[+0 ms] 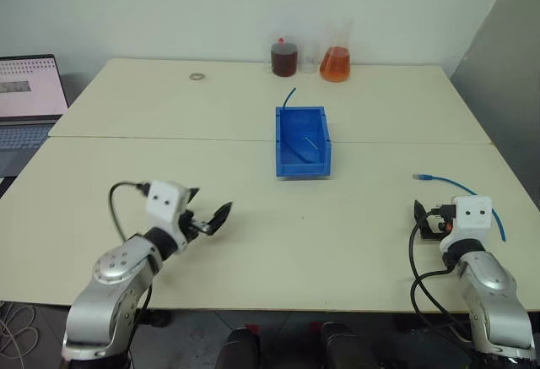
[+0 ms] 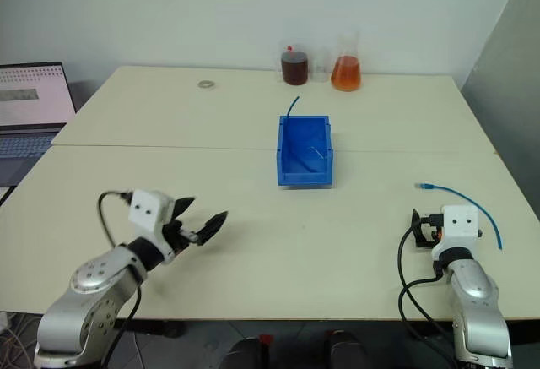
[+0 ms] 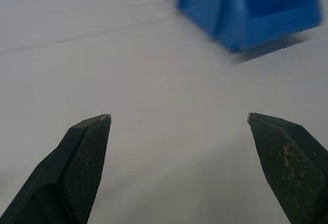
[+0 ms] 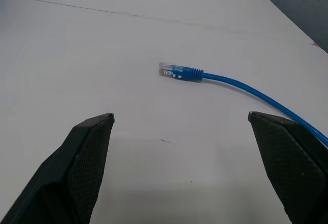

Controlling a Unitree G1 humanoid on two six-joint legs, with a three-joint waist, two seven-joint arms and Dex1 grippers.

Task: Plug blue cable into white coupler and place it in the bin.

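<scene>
On the pale counter (image 1: 253, 242), the bin (image 1: 302, 141) sits centrally; right of it, the blue cable (image 4: 230, 83) lies free before the wide, empty right tool (image 4: 182, 167), and the left tool (image 3: 179, 170) gapes wide too.

No readable text anywhere — laptop screen (image 1: 29, 86) too blurred.

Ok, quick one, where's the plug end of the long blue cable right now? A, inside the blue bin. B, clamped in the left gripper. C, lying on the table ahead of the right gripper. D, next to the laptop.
C: the blue cable lies loose on the table with its clear plug ahead of the open right gripper, apart from both fingers.
</scene>
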